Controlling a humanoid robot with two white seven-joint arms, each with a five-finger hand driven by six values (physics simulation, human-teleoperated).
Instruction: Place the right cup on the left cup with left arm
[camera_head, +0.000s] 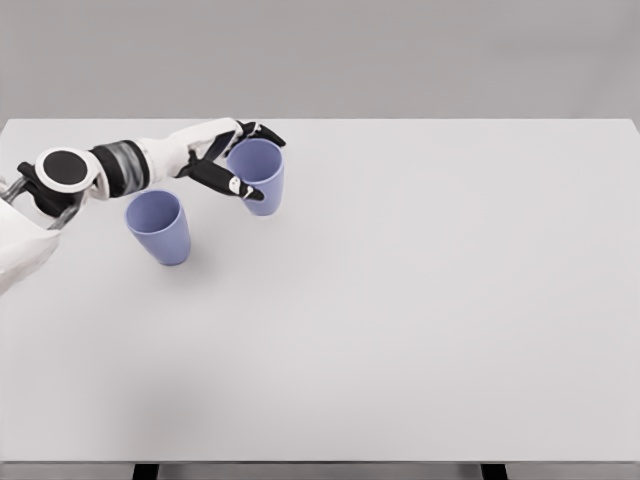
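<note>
Left hand (232, 160) wrapped round right cup (262, 180) near rim: thumb across front wall, fingers behind, apparently gripping. Both cups upright on table (420, 300), far left. Left cup (161, 227) at 8 o'clock from right cup, near, not touching. Looks like light, stiff, smooth plastic; likely slippery. Best held mid-wall below rim, kept vertical for nesting. Right arm not visible.

In front of me a wide, pale grey counter (420, 320) fills most of my view. Behind its far edge stands a plain grey wall (400, 55). Below its near edge, dark legs (492, 471) show.
</note>
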